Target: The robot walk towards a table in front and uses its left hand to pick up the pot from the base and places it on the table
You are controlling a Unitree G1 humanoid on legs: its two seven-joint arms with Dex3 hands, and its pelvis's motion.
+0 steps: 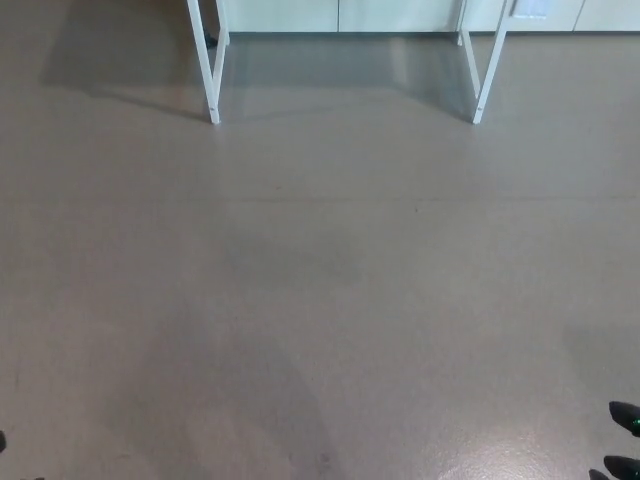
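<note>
I see mostly the grey floor [320,300], because the head camera looks down steeply. At the top of the frame stand two white table legs [212,70], one at upper left and one at upper right. The table top is cut off above the edge. So the pot and its base are not in view. I judge they are on that table, above what the camera shows, but I cannot confirm it.

At the lower right corner only a small black part of the right hand [626,416] enters the frame. At the lower left edge a dark speck is probably the left hand [2,440]. For both hands too little shows, so I cannot tell if they are apart or together. They seem to hang low at the sides, which fits walking and not reaching.

My judgement: the walking step is in progress, and the table is well ahead. Next, the robot needs to come near enough that the table top enters the view.
</note>
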